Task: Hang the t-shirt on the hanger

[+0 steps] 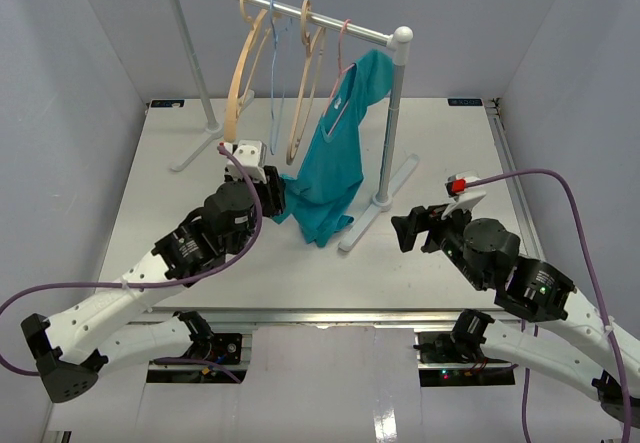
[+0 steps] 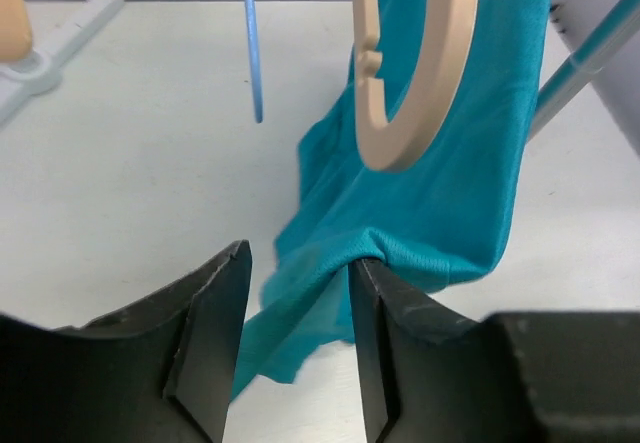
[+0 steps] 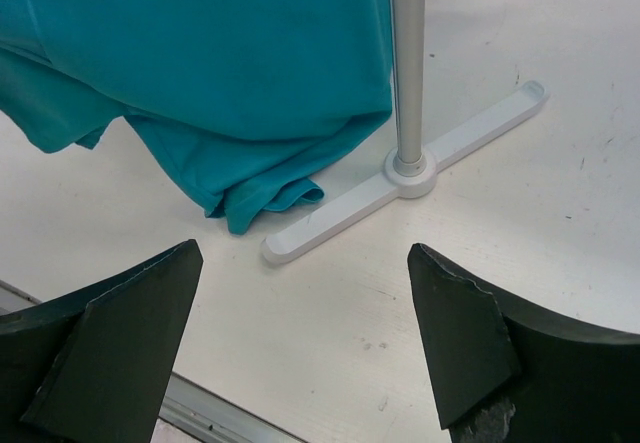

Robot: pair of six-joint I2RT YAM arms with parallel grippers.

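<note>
At t-shirt (image 1: 330,168) lower-left edge: left jaws half-open, fabric fold between, not clamped. Shirt hangs down from pink hanger (image 1: 342,48). Right jaws wide, empty, well apart; left nearer.

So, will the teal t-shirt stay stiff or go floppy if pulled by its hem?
Probably floppy: the t-shirt hangs in soft folds, its hem crumpled on the table. Likely light, as the thin pink hanger seems to carry it. Hanging lopsided, it may slip.
</note>
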